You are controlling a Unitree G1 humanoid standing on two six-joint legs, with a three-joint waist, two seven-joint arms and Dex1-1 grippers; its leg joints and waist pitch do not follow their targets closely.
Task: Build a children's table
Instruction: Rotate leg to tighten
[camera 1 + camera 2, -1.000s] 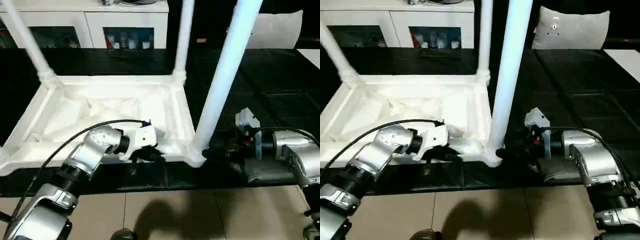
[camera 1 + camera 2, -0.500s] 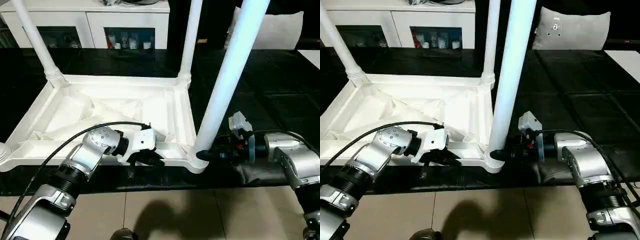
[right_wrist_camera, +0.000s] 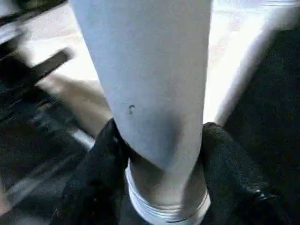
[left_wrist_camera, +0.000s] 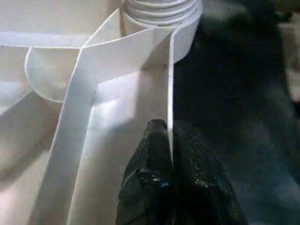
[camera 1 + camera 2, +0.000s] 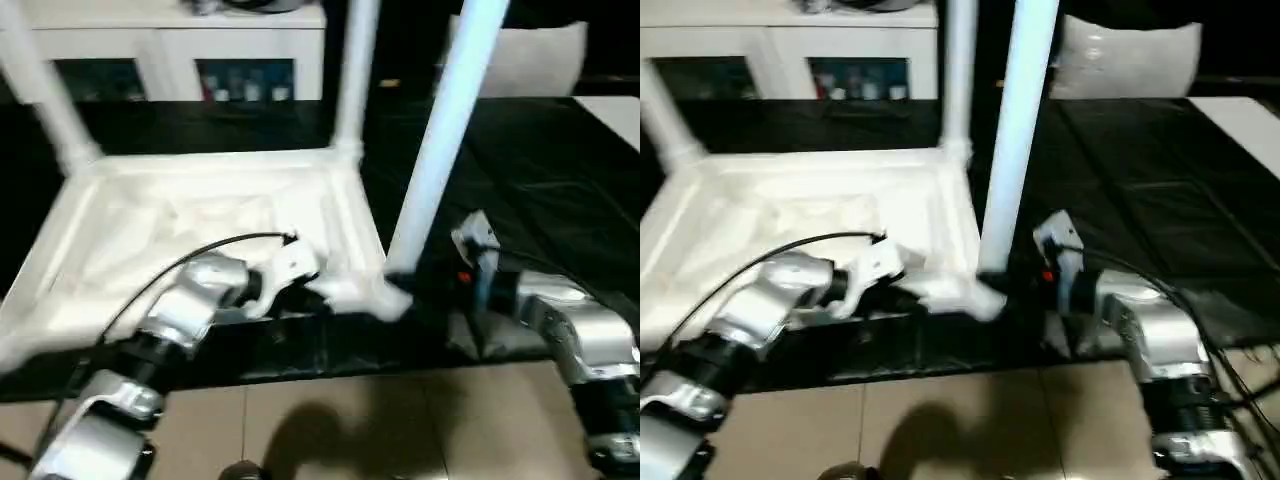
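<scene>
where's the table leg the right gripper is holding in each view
Left eye view: table leg rises right of centre from the table's near right corner socket.
Right eye view: leg at centre, above the same socket.
Left wrist view: just its ribbed base.
Right wrist view: leg between the right gripper fingers.
Shared landmark: that corner socket.

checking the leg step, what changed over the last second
Little visibly changed; the head camera shifted, so most apparent motion is the view. The right pincer still clamps the base of the near-right leg, which seems to stand a bit more upright in its corner socket. The left pincer still pinches the near rim of the upturned table top. The two far legs remain in place.
</scene>
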